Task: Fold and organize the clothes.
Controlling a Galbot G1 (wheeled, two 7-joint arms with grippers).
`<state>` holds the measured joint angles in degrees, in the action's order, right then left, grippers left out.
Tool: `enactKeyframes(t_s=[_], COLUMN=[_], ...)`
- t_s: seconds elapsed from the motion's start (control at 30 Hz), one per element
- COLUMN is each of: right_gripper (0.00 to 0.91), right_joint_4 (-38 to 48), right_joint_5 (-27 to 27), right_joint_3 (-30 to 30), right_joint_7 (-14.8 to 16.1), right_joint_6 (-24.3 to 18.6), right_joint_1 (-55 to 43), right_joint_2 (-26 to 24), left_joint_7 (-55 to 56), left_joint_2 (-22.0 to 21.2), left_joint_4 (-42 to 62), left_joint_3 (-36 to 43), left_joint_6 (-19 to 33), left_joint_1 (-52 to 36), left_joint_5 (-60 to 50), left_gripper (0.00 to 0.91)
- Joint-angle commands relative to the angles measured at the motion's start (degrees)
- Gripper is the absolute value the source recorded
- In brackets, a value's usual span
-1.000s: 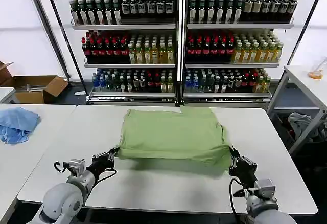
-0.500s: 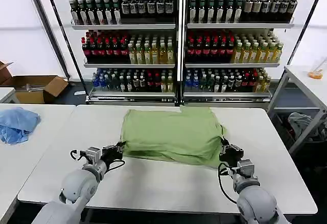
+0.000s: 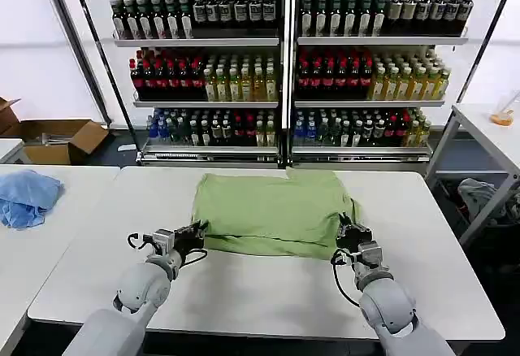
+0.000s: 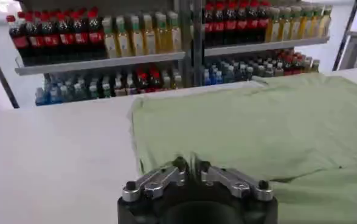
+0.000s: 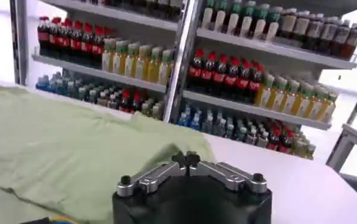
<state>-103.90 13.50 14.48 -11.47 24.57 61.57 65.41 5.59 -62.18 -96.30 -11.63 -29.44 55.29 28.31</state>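
On the table, both end effectors pinch the shirt.

I see shelves of bottles behind the table. A blue cloth lies left, near a box.

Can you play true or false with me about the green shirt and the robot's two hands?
1. The light green soft fabric shirt lies on the white table. True.
2. The left end effector pinches the shirt's near corner. True.
3. The right end effector hovers high above the shelves. False: it grips the shirt's other near corner.
4. A blue cloth lies on top of the shirt. False: it sits on a separate table, to the left.
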Motion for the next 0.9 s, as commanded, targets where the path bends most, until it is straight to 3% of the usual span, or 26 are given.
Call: enactKeyframes(t_s=[0.03, 0.37, 0.67, 0.7, 0.73, 0.77, 0.83, 0.9], right_gripper=[0.907, 0.907, 0.907, 0.907, 0.907, 0.907, 0.907, 0.554], right_joint_4=[-2.6, -11.3, -7.6, -6.9, -6.4, -5.9, -5.1, -4.0], right_joint_5=[-0.5, -0.2, 4.1, 4.6, 5.0, 5.5, 6.1, 7.1], right_joint_3=[2.5, 9.7, 12.3, 12.1, 11.8, 11.4, 10.8, 10.1], right_joint_7=[0.1, -1.8, -3.2, -3.3, -3.3, -3.2, -2.8, -2.6], right_joint_6=[1.6, 3.4, 5.3, 5.5, 5.5, 5.5, 5.6, 5.6], right_joint_1=[4.7, 14.5, 16.1, 15.5, 15.1, 14.6, 13.5, 12.5], right_joint_2=[0.9, 3.4, 3.8, 4.0, 4.2, 4.3, 4.4, 4.5], left_joint_7=[0.6, 0.7, 1.3, 1.4, 1.4, 1.4, 1.4, 1.4], left_joint_2=[0.0, 0.7, 0.3, 0.3, 0.4, 0.4, 0.5, 0.5], left_joint_4=[-3.1, -3.4, -0.8, -0.7, -0.6, -0.6, -0.6, -0.5], left_joint_3=[-2.4, -4.2, -2.9, -2.8, -2.7, -2.6, -2.5, -2.3], left_joint_6=[0.0, 0.0, -0.1, -0.1, 0.1, 0.3, 0.5, 0.7], left_joint_1=[4.7, 7.6, 5.8, 5.6, 5.5, 5.4, 5.3, 5.3], left_joint_5=[-0.6, 1.4, 1.3, 1.3, 1.3, 1.3, 1.3, 1.3], left_gripper=[0.907, 0.907, 0.877, 0.736, 0.393, 0.252, 0.071, 0.020])
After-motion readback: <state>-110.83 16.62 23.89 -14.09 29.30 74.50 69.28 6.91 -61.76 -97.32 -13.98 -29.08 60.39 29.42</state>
